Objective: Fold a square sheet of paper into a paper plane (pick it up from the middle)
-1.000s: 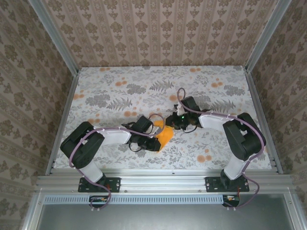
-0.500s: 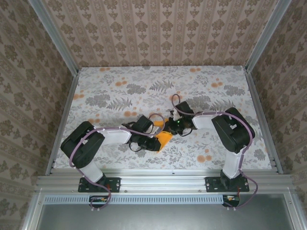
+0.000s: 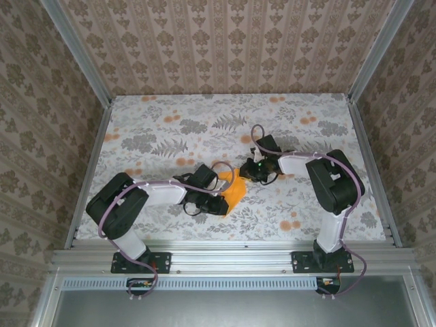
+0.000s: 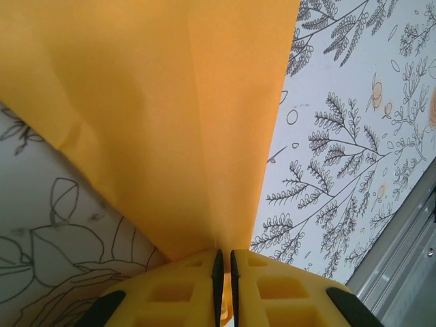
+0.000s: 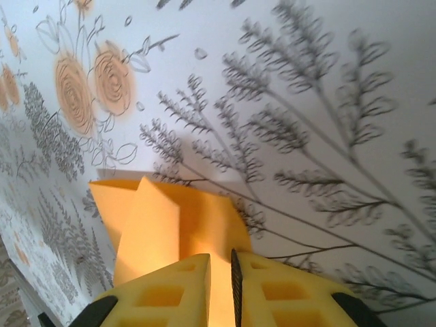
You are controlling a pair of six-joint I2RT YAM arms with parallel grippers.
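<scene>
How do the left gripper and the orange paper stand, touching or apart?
Touching. In the left wrist view the left gripper pinches the orange paper at its narrow end.

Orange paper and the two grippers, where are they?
orange paper (image 3: 235,193), top view, its folded middle
left gripper (image 4: 224,262), left wrist view, between its fingertips
right gripper (image 5: 220,271), right wrist view, between its fingertips

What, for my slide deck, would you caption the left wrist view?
Left gripper shut on the crease of a folded orange paper, floral tabletop behind.
</scene>
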